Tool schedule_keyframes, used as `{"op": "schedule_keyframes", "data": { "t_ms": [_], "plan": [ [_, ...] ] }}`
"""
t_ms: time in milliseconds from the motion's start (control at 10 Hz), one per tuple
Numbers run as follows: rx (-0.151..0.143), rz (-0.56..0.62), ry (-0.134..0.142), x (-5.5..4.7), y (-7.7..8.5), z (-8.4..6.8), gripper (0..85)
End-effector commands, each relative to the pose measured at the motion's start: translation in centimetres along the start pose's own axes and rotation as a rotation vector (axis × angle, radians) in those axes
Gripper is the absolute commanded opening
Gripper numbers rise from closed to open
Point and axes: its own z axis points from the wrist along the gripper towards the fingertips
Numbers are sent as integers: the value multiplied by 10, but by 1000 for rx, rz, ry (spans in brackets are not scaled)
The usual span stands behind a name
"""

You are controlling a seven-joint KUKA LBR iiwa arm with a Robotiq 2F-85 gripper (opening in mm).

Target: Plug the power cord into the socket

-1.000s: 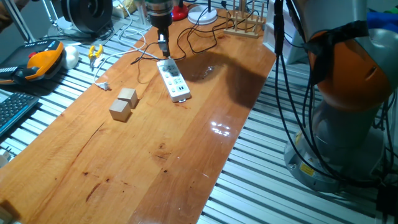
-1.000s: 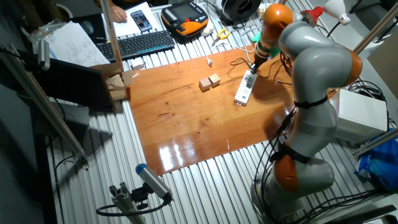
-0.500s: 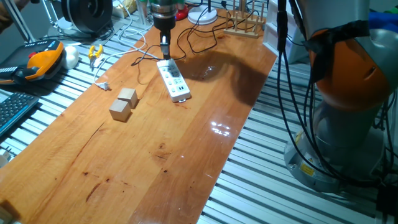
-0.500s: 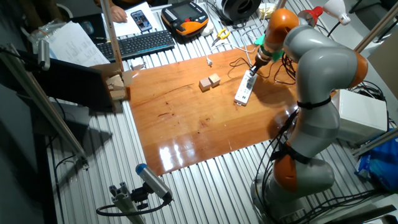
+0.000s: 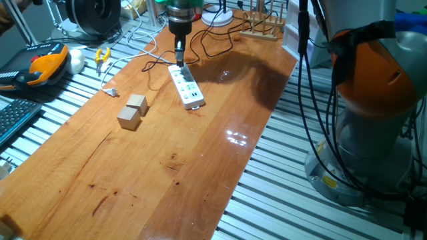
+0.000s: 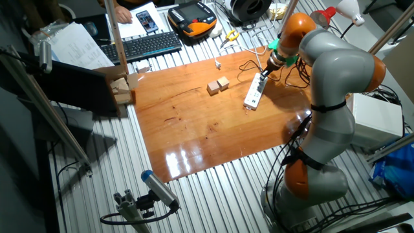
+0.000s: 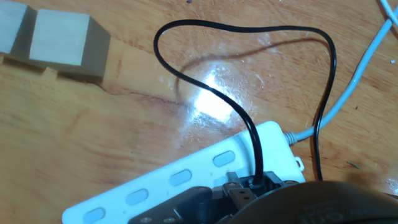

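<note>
One second of footage showed the claw [image 5: 177,55] sinking a little at the far end of the power strip [image 5: 185,86] and the arm [image 6: 323,58] leaning further over, while the strip itself had not shifted on the table [image 5: 167,153]. In the hand view the plug [image 7: 255,182] sat against the strip's face at its end, the black cord [image 7: 249,124] looping up and away from it. I judged that the plug was at or in an outlet and the claw was still holding it, though how deep it sat could not be seen. The claw's fingers were closed on the plug. No brand, label or writing could be read on the strip.
</note>
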Motion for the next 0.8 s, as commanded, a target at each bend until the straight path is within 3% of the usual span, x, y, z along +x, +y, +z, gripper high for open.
{"op": "schedule_keyframes", "data": {
  "t_ms": [0, 700],
  "plan": [
    [-3, 1, -2, 0, 0, 1, 0],
    [-8, 2, -18, 0, 5, 7, 0]
  ]
}}
